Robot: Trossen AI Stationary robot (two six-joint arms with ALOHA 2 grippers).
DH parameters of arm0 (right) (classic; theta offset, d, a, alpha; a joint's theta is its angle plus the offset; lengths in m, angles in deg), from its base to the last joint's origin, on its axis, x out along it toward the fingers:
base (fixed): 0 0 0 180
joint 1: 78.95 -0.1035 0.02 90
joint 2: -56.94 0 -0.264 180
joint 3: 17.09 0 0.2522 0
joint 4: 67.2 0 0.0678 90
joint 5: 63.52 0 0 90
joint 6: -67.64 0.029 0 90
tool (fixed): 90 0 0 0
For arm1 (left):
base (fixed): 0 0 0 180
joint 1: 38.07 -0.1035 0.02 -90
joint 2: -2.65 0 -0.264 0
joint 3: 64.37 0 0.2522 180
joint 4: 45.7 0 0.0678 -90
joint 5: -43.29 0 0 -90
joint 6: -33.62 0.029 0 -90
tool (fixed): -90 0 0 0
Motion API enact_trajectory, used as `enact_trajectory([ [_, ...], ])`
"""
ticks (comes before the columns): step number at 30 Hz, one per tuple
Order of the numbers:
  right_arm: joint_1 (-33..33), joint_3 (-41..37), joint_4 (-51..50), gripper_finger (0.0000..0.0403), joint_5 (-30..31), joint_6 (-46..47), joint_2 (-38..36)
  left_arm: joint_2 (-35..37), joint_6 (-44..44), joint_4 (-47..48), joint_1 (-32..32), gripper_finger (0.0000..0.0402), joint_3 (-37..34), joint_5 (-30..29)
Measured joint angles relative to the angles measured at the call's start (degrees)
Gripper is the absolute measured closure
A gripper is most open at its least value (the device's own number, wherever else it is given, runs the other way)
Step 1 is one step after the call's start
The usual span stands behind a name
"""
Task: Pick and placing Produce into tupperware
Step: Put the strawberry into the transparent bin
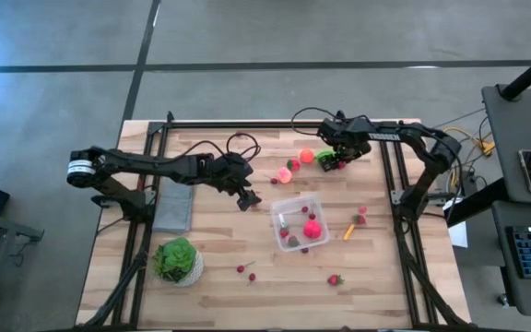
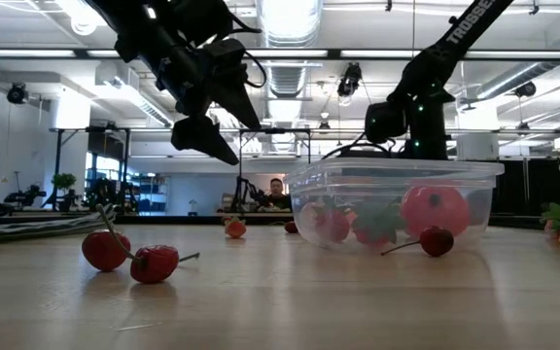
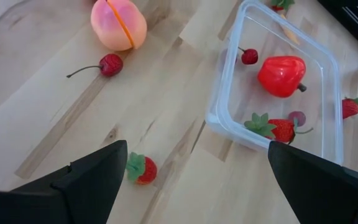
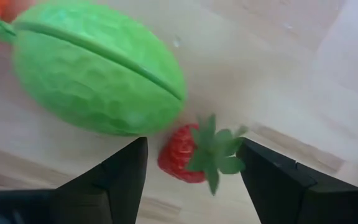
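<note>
The clear tupperware (image 1: 300, 221) sits mid-table and holds a red fruit (image 3: 281, 74), a strawberry (image 3: 278, 129) and a cherry (image 3: 249, 56). My left gripper (image 1: 247, 198) hovers open just left of it, above a loose strawberry (image 3: 143, 169). The peach-pink fruit (image 1: 286, 173), a cherry (image 3: 109, 64) and an orange piece (image 1: 307, 156) lie farther back. My right gripper (image 1: 337, 159) is open, low at the far side. Its fingers stand on either side of a small strawberry (image 4: 194, 155) beside the bright green fruit (image 4: 98, 78).
A leafy green head in a white bowl (image 1: 178, 261) stands at the near left, with a flat grey slab (image 1: 173, 207) behind it. Two cherries (image 1: 245, 271), a strawberry (image 1: 335, 278), an orange carrot piece (image 1: 348, 231) and two more strawberries (image 1: 360, 215) lie scattered around the box.
</note>
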Motion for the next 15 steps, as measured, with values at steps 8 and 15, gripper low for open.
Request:
enact_trajectory([
  [8, 0.3, -0.6, 1.0, 0.0185, -1.6, -0.4, 0.2, 0.0, 0.0, -0.2, -0.7, 0.0027, 0.0, 0.0],
  [15, 0.4, -1.0, 1.8, 0.0210, -1.4, -0.9, 0.2, 0.0, 0.0, -0.2, -0.8, 0.0027, 0.0, 0.0],
])
